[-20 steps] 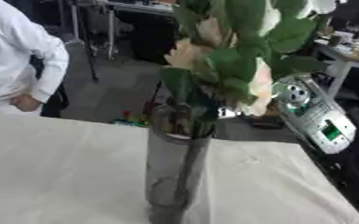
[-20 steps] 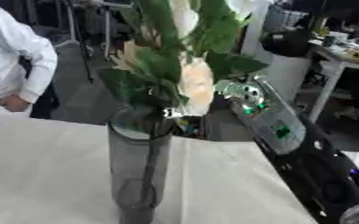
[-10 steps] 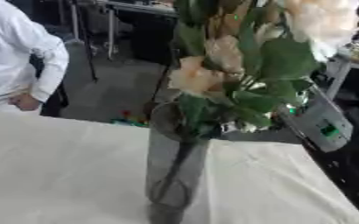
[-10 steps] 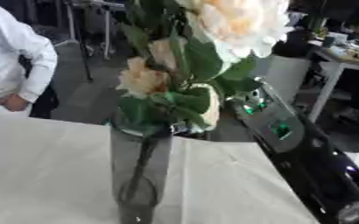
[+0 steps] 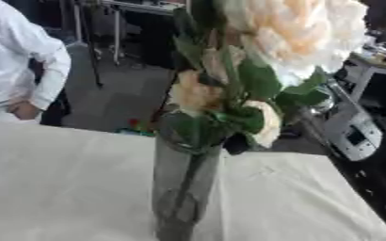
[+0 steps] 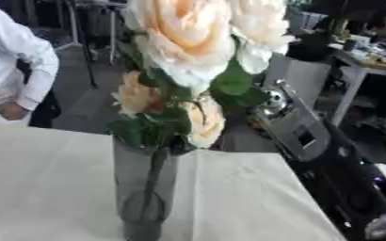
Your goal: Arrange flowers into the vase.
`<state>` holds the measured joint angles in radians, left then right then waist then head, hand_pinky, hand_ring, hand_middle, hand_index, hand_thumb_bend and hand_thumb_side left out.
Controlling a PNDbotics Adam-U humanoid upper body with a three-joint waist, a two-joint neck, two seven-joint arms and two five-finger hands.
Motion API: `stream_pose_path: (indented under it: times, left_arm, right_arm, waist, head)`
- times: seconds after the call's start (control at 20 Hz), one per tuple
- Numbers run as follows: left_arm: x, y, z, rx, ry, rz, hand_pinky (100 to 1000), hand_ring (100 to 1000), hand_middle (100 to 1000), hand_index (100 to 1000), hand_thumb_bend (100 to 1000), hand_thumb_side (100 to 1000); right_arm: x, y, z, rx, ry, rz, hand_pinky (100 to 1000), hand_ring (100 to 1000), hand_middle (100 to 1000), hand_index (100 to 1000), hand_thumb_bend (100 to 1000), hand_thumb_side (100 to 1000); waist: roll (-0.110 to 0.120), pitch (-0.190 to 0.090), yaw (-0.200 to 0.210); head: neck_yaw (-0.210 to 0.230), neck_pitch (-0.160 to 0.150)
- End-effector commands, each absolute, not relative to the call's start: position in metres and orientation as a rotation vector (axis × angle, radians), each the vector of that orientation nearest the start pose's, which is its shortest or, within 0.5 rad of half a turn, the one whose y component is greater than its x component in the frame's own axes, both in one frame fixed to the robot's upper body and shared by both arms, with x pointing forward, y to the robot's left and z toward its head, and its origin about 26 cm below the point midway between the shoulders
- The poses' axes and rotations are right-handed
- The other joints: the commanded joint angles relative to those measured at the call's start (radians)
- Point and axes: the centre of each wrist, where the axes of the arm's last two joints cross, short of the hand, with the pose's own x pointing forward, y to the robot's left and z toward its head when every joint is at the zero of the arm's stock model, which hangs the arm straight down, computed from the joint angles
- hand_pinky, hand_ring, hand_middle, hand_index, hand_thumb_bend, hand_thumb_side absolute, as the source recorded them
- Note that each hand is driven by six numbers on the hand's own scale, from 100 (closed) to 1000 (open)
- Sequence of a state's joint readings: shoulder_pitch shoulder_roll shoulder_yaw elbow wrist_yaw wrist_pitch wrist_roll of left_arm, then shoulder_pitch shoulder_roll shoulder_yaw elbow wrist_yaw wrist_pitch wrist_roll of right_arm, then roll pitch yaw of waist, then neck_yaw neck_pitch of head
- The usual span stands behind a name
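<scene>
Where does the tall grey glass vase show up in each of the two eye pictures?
Left eye view: the tall grey glass vase stands just left of centre, at the bottom.
Right eye view: the same vase sits further left, at the bottom.
Shared landmark: the big cream flower above the vase, and the white tablecloth under it.
</scene>
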<state>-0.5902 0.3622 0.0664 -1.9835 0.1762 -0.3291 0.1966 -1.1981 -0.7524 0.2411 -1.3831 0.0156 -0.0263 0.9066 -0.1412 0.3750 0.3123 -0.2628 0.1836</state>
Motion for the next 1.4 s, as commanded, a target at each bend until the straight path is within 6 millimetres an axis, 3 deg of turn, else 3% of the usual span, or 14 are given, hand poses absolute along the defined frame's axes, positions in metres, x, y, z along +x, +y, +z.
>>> stream_pose_path:
  times: [0.05,0.45,1.4]
  left_arm:
    - [0.309,0.255,0.300,0.029,3.363,0.101,788,924,843,967,100,1000]
    - [0.309,0.256,0.300,0.026,3.363,0.108,787,924,844,967,100,1000]
    - [0.309,0.258,0.298,0.007,3.368,0.101,787,925,845,967,100,1000]
  right_arm:
    - [0.382,-0.267,0.440,-0.316,-1.799,1.734,989,1000,1000,1000,883,742]
    - [0.381,-0.273,0.440,-0.345,-1.780,1.723,992,1000,1000,1000,890,699]
    - [0.380,-0.305,0.434,-0.413,-1.726,1.660,994,1000,1000,1000,886,694]
  waist:
    - [0.013,-0.025,-0.003]
    - [0.013,-0.032,-0.011]
    - [0.031,-0.035,-0.024]
  head:
    - [-0.003,0.000]
    - [-0.004,0.000]
    - [-0.004,0.003]
